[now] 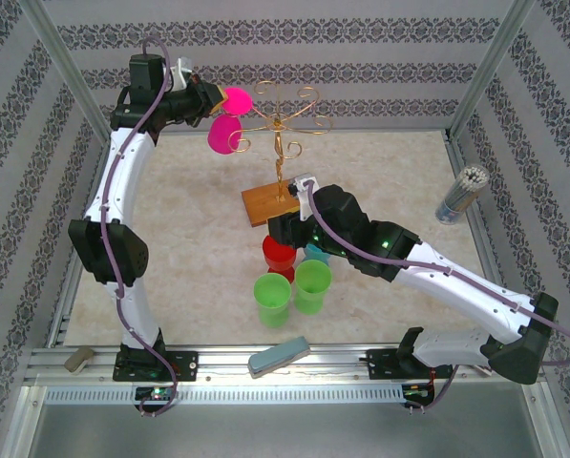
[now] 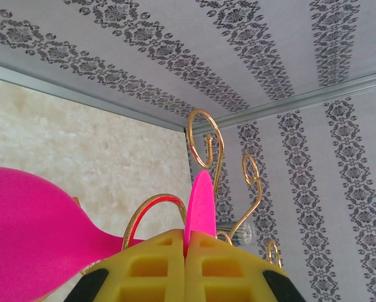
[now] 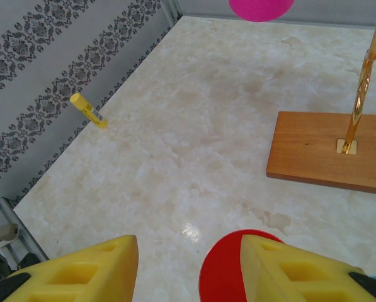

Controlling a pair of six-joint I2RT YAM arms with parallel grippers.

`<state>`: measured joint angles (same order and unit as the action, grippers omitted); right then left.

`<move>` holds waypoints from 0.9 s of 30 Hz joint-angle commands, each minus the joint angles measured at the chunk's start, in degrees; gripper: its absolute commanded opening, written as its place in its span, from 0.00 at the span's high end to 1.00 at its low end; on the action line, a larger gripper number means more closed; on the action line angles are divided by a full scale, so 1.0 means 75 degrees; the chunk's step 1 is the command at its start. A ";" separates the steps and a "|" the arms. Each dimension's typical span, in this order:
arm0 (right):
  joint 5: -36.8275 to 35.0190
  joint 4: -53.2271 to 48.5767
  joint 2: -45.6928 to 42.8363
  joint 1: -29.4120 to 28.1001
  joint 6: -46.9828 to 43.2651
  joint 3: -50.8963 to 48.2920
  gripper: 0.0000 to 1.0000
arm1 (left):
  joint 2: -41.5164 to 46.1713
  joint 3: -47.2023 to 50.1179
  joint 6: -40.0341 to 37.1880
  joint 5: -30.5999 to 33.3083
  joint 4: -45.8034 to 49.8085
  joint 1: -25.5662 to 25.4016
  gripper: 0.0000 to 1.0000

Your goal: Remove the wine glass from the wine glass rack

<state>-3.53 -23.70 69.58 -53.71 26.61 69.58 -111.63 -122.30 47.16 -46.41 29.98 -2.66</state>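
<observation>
- L gripper (image 2: 186, 244): fingers pinch pink wine glass (image 2: 30, 233) by its foot, beside gold rack (image 1: 263, 203).
- R gripper (image 3: 188, 251): fingers spread, just over red cup (image 3: 220, 272).

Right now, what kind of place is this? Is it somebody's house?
Probably a robot practice booth, not a house: wallpaper panels on a metal frame, and a left arm and right arm bolted at the edge of the table.
</observation>
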 commanded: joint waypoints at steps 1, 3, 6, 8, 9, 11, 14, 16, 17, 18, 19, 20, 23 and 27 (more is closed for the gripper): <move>0.0060 0.0102 -0.0020 0.0098 0.0062 -0.0008 0.53 | -0.0139 -0.0394 -0.0194 -0.0064 0.0052 -0.0138 1.00; 0.0062 0.0108 -0.0008 0.0098 0.0061 0.0000 0.53 | -0.0174 -0.0513 -0.0254 -0.0031 0.0161 -0.0155 1.00; 0.0054 0.0102 -0.0020 0.0095 0.0039 0.0004 0.53 | -0.0209 -0.0676 -0.0326 0.0050 0.0317 -0.0173 1.00; 0.0047 0.0102 -0.0020 0.0101 0.0039 -0.0002 0.53 | -0.0249 -0.0806 -0.0388 0.0089 0.0432 -0.0185 1.00; 0.0046 0.0108 -0.0020 0.0098 0.0039 -0.0007 0.53 | -0.0273 -0.0885 -0.0423 0.0109 0.0506 -0.0195 1.00; 0.0058 0.0107 -0.0020 0.0102 0.0033 -0.0008 0.53 | -0.0311 -0.0994 -0.0486 0.0127 0.0625 -0.0208 1.00; 0.0038 0.0114 -0.0020 0.0095 0.0038 -0.0008 0.53 | -0.0331 -0.1049 -0.0577 0.0157 0.0764 -0.0261 1.00; 0.0039 0.0125 -0.0020 0.0093 0.0038 -0.0007 0.53 | -0.0326 -0.1049 -0.0654 0.0187 0.0848 -0.0302 1.00; 0.0042 0.0131 -0.0020 0.0103 0.0038 -0.0008 0.53 | -0.0332 -0.1049 -0.0684 0.0178 0.0877 -0.0324 1.00; 0.0042 0.0125 -0.0021 0.0098 0.0039 -0.0008 0.53 | -0.0329 -0.1045 -0.0709 0.0180 0.0898 -0.0347 1.00; 0.0055 0.0125 -0.0020 0.0105 0.0039 -0.0008 0.53 | -0.0332 -0.1043 -0.0717 0.0177 0.0905 -0.0364 1.00; 0.0060 0.0126 -0.0020 0.0091 0.0038 -0.0008 0.53 | -0.0344 -0.1046 -0.0719 0.0183 0.0905 -0.0378 1.00; 0.0060 0.0120 -0.0020 0.0107 0.0041 -0.0008 0.53 | -0.0381 -0.1069 -0.0714 0.0173 0.0927 -0.0396 1.00; 0.0031 0.0120 -0.0037 0.0096 0.0039 -0.0008 0.53 | -0.0375 -0.1084 -0.0760 0.0154 0.0969 -0.0429 1.00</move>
<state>-3.53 -23.70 69.58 -53.34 26.63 69.58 -113.97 -128.51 43.29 -44.75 36.10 -5.28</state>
